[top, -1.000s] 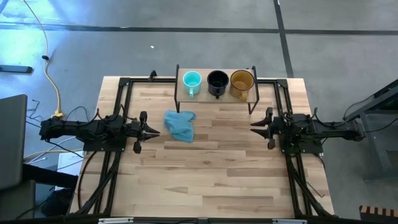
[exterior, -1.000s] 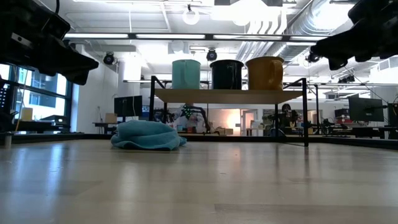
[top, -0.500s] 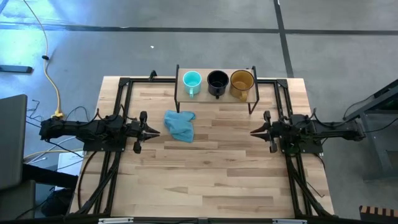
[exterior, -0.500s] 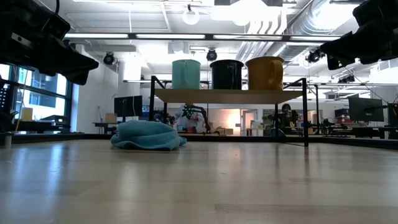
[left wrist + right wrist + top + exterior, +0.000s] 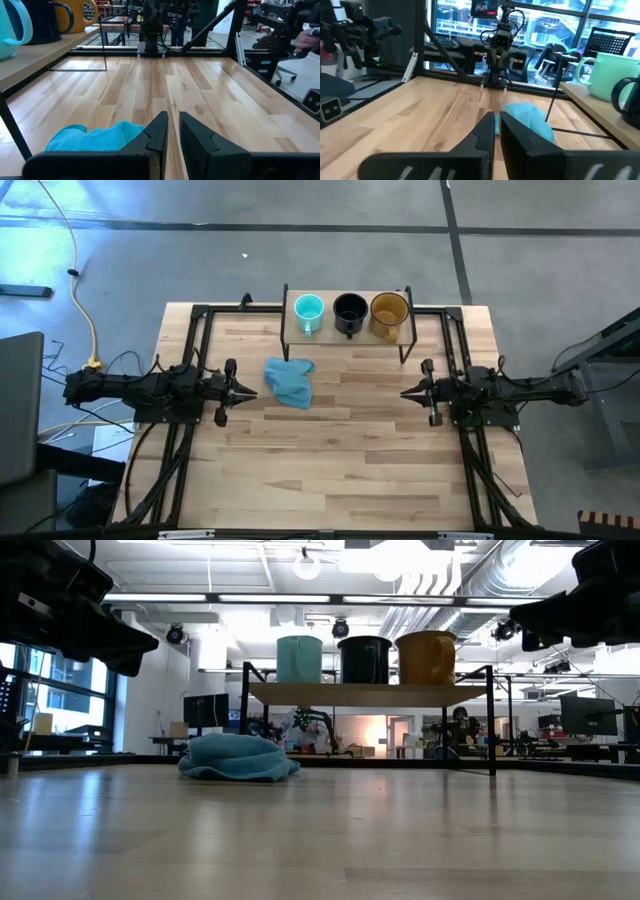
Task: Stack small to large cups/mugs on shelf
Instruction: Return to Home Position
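Turquoise mug [image 5: 308,311], black mug [image 5: 349,311] and amber mug [image 5: 389,311] stand in a row on the shelf [image 5: 330,331]. The right gripper [image 5: 405,392] is about level with the left gripper [image 5: 250,391]; both have fingers together, empty.

Turquoise mug [image 5: 309,310], black mug [image 5: 350,310], amber-brown mug [image 5: 389,310], light-wood shelf [image 5: 365,693] on black legs [image 5: 491,725], blue-teal cloth [image 5: 289,380].

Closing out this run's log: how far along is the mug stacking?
Done: turquoise mug, black mug and amber mug stand in a row on the shelf, small to large. In hand: nothing; left pincer and right pincer are shut and empty, clear of the shelf. Left: no mug is on the table, only the cloth, so probably just parking the arms.
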